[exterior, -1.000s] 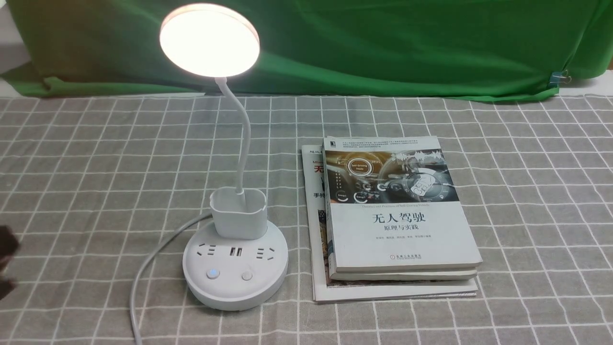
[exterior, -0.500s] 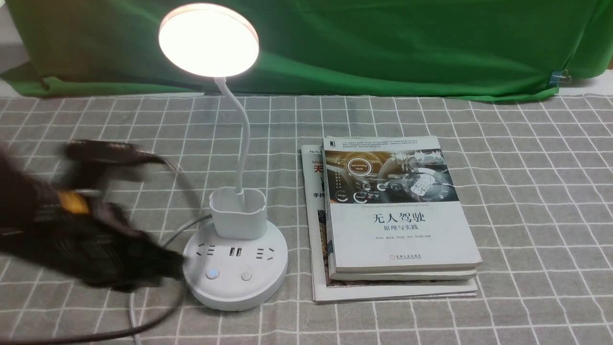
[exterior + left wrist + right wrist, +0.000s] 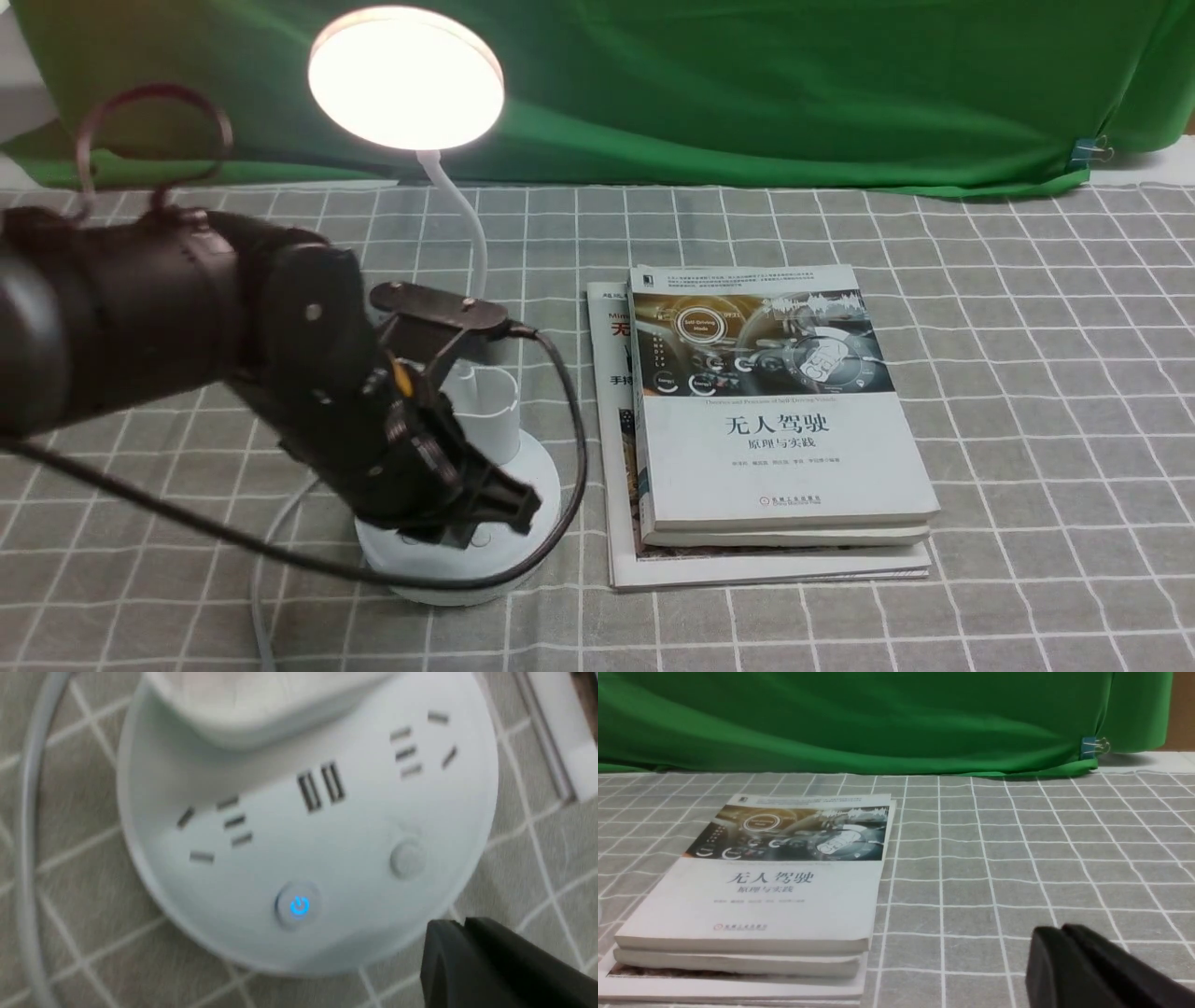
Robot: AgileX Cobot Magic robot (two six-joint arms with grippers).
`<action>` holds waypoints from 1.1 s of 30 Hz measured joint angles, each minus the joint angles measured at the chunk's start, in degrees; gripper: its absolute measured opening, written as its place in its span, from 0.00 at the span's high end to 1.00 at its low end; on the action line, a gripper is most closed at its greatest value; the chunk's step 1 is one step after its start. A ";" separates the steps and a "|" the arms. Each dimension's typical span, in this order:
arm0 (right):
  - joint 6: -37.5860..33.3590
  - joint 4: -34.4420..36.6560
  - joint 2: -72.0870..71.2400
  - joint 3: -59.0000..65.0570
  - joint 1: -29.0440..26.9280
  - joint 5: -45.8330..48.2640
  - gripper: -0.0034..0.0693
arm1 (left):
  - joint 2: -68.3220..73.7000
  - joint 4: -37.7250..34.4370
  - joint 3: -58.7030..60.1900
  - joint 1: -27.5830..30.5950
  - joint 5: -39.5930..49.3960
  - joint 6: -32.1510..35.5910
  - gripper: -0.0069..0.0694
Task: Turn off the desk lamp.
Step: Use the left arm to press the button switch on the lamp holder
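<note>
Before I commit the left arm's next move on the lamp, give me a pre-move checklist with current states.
1. Lamp head lit, so the job is still to do: ok.
2. Power button in the left wrist camera's sight: ok, its symbol glows blue.
3. Left gripper clear of the books: ok.
4. Left gripper already touching the base: cannot tell.
5. Front view of the power button unblocked: not ok, the left gripper covers it.
</note>
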 joint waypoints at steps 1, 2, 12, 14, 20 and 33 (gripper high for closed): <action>0.00 0.00 0.00 0.00 0.00 0.00 0.90 | 1.28 0.03 -0.86 0.00 0.15 -0.02 0.89; 0.00 0.00 0.00 0.00 0.00 0.00 0.90 | 1.98 0.03 -1.34 0.00 0.55 -0.02 0.89; 0.00 0.00 0.00 0.00 0.00 0.00 0.90 | 5.69 0.29 -3.91 0.00 0.10 -0.02 0.89; 0.00 0.00 0.00 0.00 0.00 0.00 0.90 | 6.77 0.29 -3.91 0.00 -0.20 -0.02 0.89; 0.00 0.00 0.00 0.00 0.00 0.00 0.90 | 9.81 0.28 -4.91 0.00 -0.68 -0.02 0.89; 0.00 0.00 0.00 0.00 0.00 0.00 0.90 | 1.42 0.54 -4.40 0.00 3.10 -0.91 0.89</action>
